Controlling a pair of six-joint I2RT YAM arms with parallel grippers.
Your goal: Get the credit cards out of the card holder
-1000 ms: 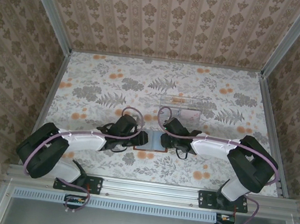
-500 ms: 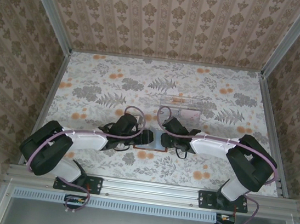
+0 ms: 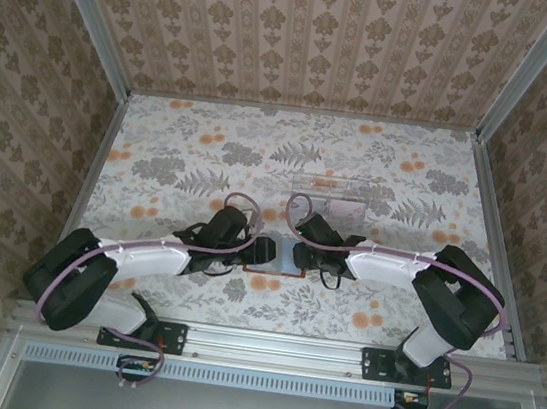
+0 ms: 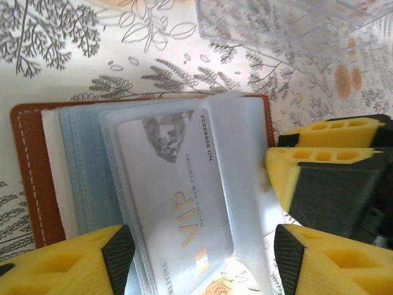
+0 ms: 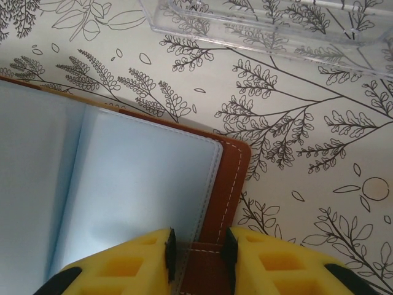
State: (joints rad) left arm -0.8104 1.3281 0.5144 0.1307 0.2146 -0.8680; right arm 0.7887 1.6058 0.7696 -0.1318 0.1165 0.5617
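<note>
Left wrist view: the card holder [image 4: 27, 178] lies open on the table [image 4: 73, 67] with its clear sleeves fanned out. One credit card [image 4: 175, 184], pale grey with gold VIP lettering, sits in the top sleeve [image 4: 245, 160]. The left gripper [image 4: 201, 253] hovers over that card with its fingers well apart, one on either side.

In the right wrist view, the right gripper [image 5: 198, 247] has its fingers together, clamped on the brown edge at the holder's right side. From above, the holder sits at the near middle of the table, between the two grippers.

I judge the step in hand to be pulling out this card, with the holder anchored and the left fingers lined up. The next move calls for those fingers to close on the card's near end alone, not on the floppy sleeve. They would then draw the card out along the pocket.

The clear tray [image 4: 288, 27] lies just beyond the holder on the far side, near it but apart. In the top view something pale pink seems to lie in the tray, too small to name.

The right gripper's finger crowds the right of the sleeves and leaves little room. The loose sleeve could also lift with the card.
</note>
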